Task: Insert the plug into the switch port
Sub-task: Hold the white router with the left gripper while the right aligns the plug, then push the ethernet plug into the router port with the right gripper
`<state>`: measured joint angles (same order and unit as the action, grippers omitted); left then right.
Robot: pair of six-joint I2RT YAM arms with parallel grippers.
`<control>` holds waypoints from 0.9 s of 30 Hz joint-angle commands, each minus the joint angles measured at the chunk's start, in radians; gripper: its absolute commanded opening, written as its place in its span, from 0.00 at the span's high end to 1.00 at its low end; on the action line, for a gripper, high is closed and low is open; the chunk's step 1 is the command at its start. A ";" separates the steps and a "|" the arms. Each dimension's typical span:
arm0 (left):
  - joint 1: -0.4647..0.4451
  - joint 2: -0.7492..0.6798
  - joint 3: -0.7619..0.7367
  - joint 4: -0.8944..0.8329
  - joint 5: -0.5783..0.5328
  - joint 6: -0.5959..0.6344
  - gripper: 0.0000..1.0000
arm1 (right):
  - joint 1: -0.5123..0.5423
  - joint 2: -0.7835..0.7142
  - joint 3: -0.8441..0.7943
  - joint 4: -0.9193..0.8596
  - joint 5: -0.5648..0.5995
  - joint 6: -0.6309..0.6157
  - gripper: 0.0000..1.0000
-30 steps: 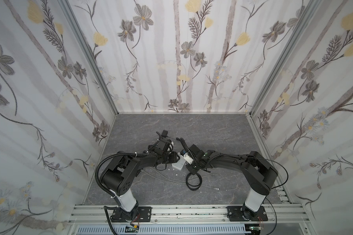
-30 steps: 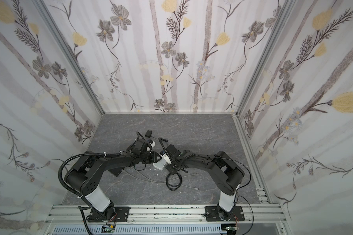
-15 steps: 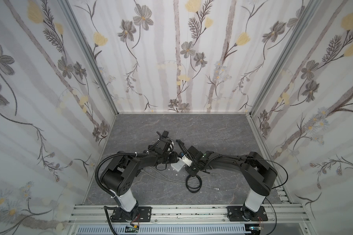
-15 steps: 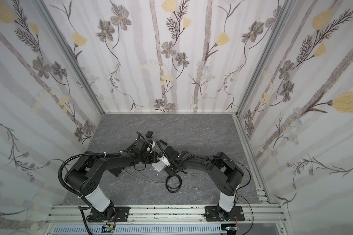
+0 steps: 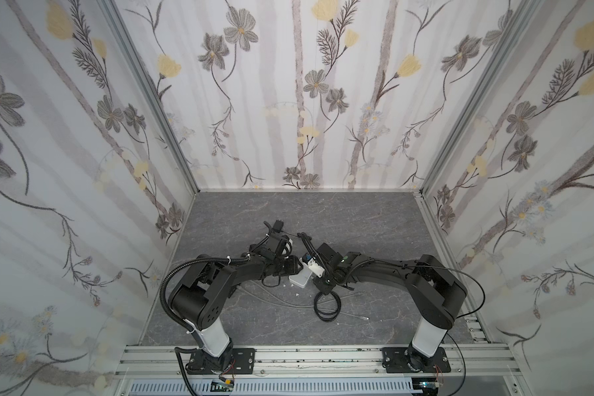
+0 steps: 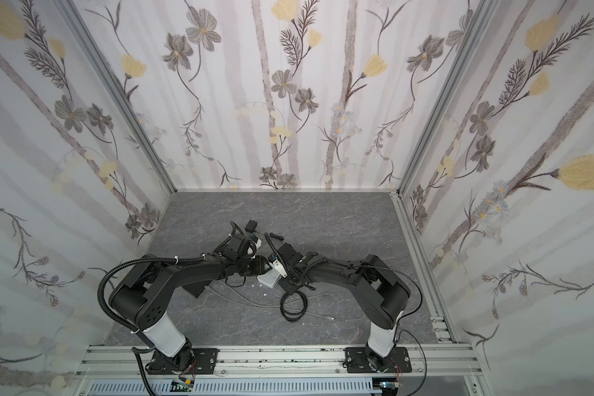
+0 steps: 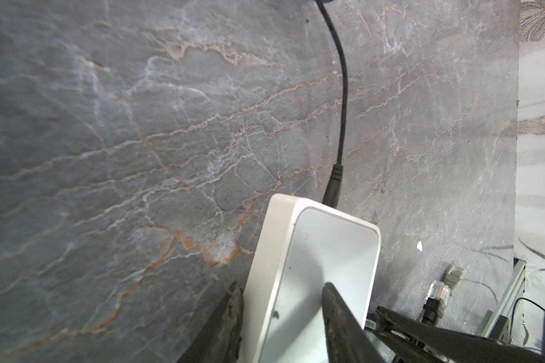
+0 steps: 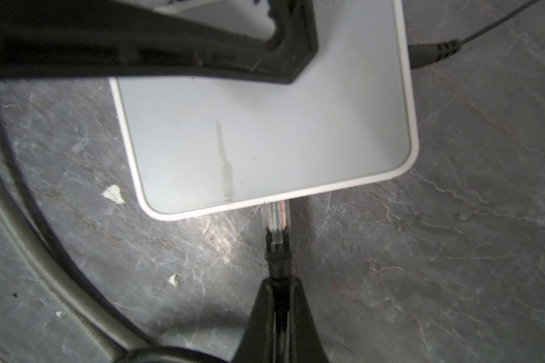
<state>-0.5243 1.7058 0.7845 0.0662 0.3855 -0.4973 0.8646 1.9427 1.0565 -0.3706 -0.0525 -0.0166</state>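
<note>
A small flat white box with a pale grey top lies on the dark stone floor, in both top views. My left gripper is shut on it, one finger on a side and the other on the top. My right gripper is shut on a black cable just behind its clear plug. The plug's front end sits under the box's near edge. The switch port is hidden below that rim. A black power lead enters the box's adjacent side.
A coil of black cable lies near the right gripper, and a grey cable curves over the floor beside the box. A black adapter sits behind the arms. A spare grey connector lies on the floor. White flecks dot the floor.
My right gripper has crept slightly left toward the box with the plug. The left arm and the box have stayed still.
</note>
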 commanded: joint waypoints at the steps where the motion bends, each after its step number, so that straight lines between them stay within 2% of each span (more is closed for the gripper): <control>1: -0.003 0.008 0.003 -0.129 0.006 0.011 0.57 | 0.000 0.001 0.010 0.057 0.000 -0.008 1.00; 27: -0.003 0.009 0.054 -0.208 -0.033 0.059 0.57 | -0.029 -0.038 -0.022 0.016 0.016 -0.017 1.00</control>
<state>-0.5278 1.7111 0.8360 -0.0498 0.3923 -0.4484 0.8375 1.8931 1.0203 -0.3649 -0.0265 -0.0273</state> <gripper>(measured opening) 0.430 0.074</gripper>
